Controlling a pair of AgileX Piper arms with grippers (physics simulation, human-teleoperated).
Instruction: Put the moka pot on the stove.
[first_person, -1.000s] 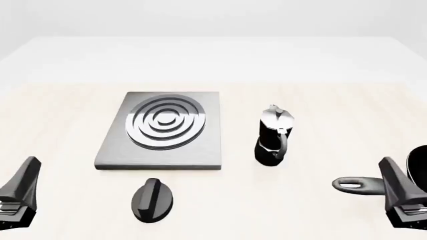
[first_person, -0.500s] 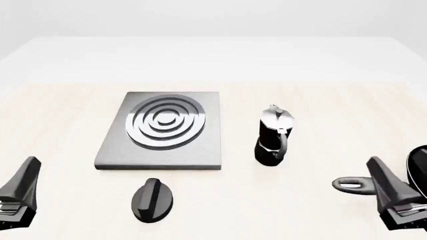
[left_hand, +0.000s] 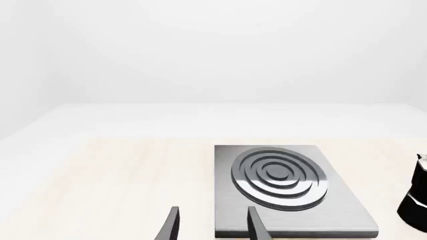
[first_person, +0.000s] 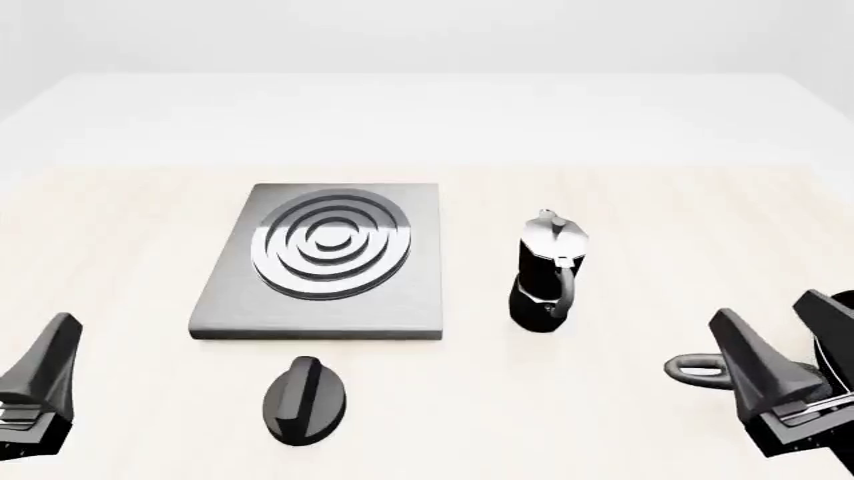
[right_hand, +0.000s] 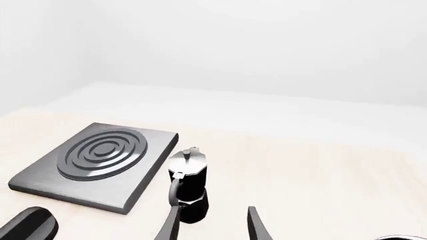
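On the pale wooden table: small black faceted moka pot upright just right of the flat dark-grey stove, apart from it. Right gripper spread, empty, near the pot. Left gripper spread, empty.

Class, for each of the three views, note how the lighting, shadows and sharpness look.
Front view: even, soft light, only faint shadows under the small black faceted moka pot and flat dark-grey stove slab; its silver rings glint. Left wrist view: washed-out background, stove sharp, pot cut off at the edge. Right wrist view: pot crisp, pale tabletop fading into white.
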